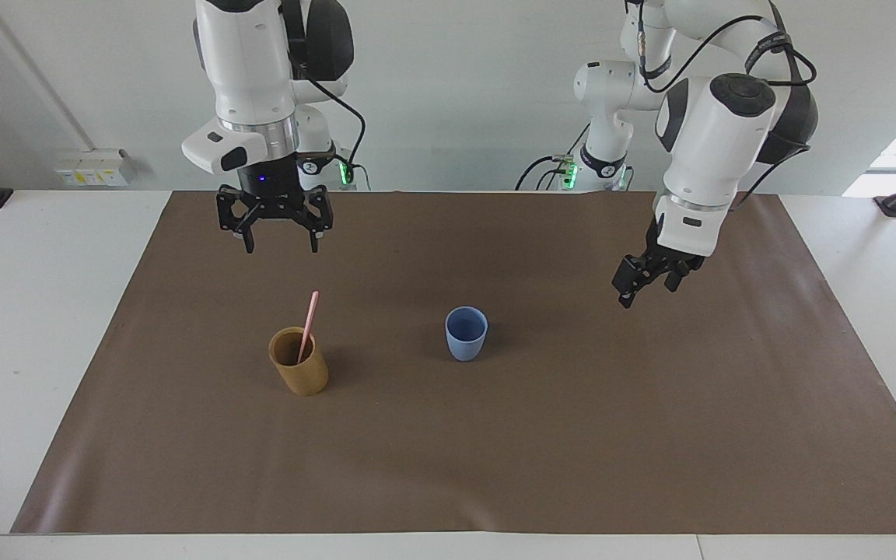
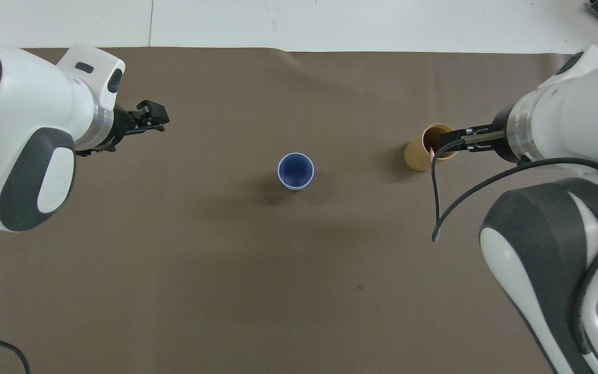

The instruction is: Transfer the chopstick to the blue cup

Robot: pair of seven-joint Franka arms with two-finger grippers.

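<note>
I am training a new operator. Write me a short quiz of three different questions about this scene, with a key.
1. True or false: the chopstick stands in the blue cup.
2. Which gripper hangs over the mat toward the bamboo cup end of the table? A) left gripper B) right gripper
3. Fill in: both grippers are ____ and hold nothing.

Key: 1 false, it leans in the bamboo cup. 2 B. 3 open.

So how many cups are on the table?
2. A blue cup stands mid-mat; a tan cup, holding a pink stick, stands beside it toward the right arm's end. Nothing seems hidden.
</note>
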